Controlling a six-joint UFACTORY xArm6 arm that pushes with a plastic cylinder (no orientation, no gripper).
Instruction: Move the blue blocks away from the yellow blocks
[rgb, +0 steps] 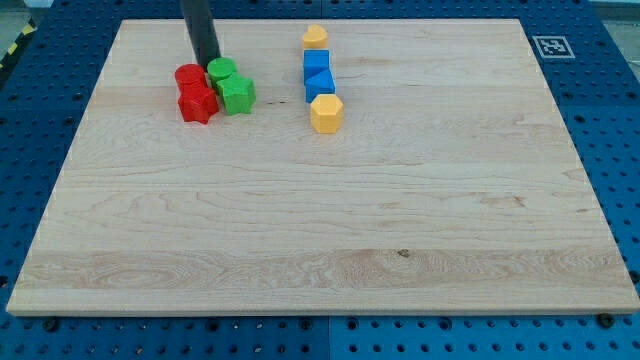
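as the rod comes down from the view's top edge, my tip (207, 62) sits at the upper rim of the red-and-green cluster, in the notch between the red cylinder (188, 76) and the green cylinder (222, 71); whether it touches either i cannot tell. there is no claw on this arm, so no open or closed state applies: the arm ends in the bare dark rod.

the cluster lies in the upper left part of the bench (320, 220). the red star-shaped block (197, 103) sits just below the red cylinder, touching it. the green star-shaped block (238, 95) sits just below the green cylinder, touching it, and the red and green pairs press side by side.

the task blocks form a column to the view's right of the cluster, apart from it. from the top: a yellow block (315, 38) with a pointed top; a blue square block (316, 63) a little below it; a blue block (320, 84), shape unclear, touching the square; and a yellow hexagonal block (326, 113) touching its lower edge. both blue blocks lie between the two yellow ones. my tip is well to the view's left of this column.
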